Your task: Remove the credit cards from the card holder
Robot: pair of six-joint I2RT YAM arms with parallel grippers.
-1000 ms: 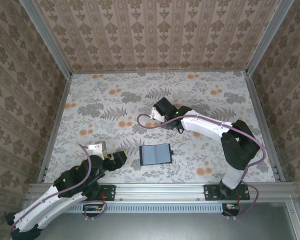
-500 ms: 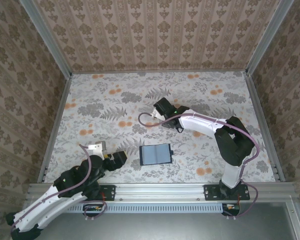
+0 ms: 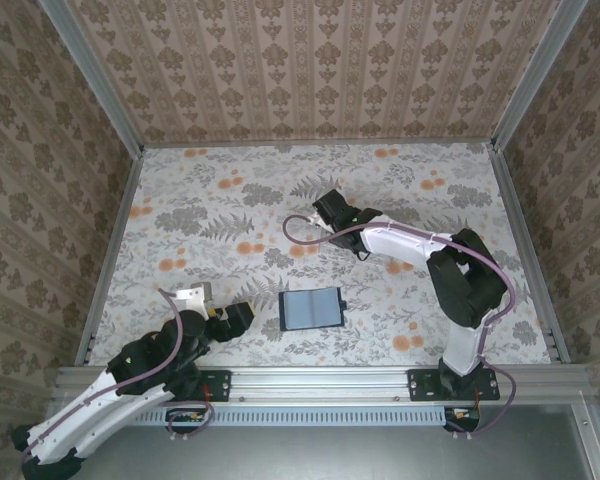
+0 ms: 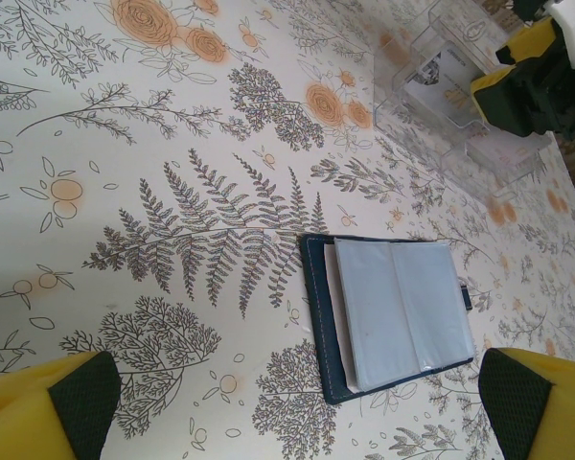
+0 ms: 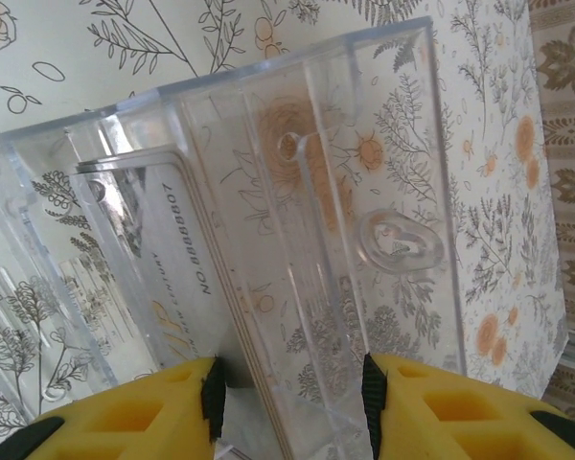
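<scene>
right gripper [image 5: 292, 393]: jaws part-way apart, straddling a wall of the clear tray [image 5: 297, 57]. Can't tell if the pads press on anything. Just beside one pad, a credit card [image 5: 158, 278] stands in a slot of the clear tray, print facing out.

left gripper [image 4: 295, 395]: fingers spread wide, nothing between them, well above the table [image 4: 172, 144]. Just ahead of it, slightly toward one finger, the card holder [image 4: 393, 321] lies flat and open, grey-blue panels up. A pale strip along one panel edge may be another credit card, can't confirm. Far ahead sits the clear tray with the right gripper at it.

Step looks like depositing a credit card in the clear tray. Next likely calls for the right gripper to lift clear and reach the card holder for anything left inside, with the left gripper pinning the card holder down.
</scene>
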